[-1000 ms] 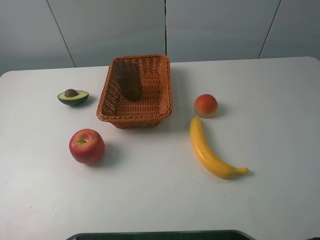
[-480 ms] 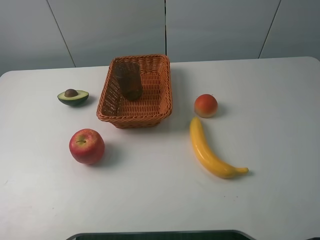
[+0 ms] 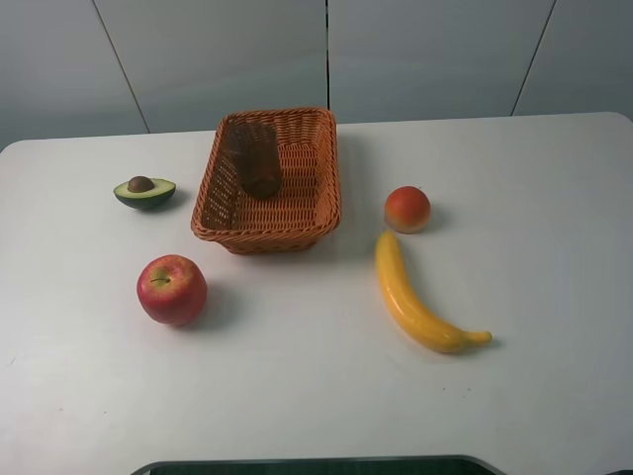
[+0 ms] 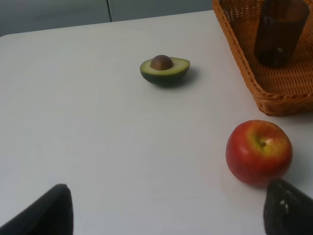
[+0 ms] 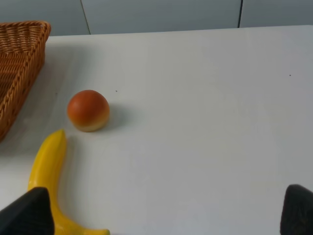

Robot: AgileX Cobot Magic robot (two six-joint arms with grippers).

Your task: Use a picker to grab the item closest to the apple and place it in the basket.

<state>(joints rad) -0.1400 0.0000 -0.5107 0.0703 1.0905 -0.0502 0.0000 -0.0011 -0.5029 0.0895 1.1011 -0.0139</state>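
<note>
The red apple [image 3: 171,289] lies at the front left of the white table; the left wrist view shows it too [image 4: 258,152]. Behind it sits a halved avocado [image 3: 144,191] with its brown pit up [image 4: 165,70]. The orange wicker basket [image 3: 262,240] stands at the middle back. Neither gripper shows in the high view. My left gripper [image 4: 168,215] is open, hovering short of the apple and the avocado. My right gripper [image 5: 161,215] is open too, and nothing sits between its fingers.
A dark brown cup [image 3: 255,158] stands inside the basket. To the right of the basket lie a round orange-red fruit [image 3: 406,209] and a yellow banana [image 3: 415,297]. The basket's corner [image 5: 19,58] shows in the right wrist view.
</note>
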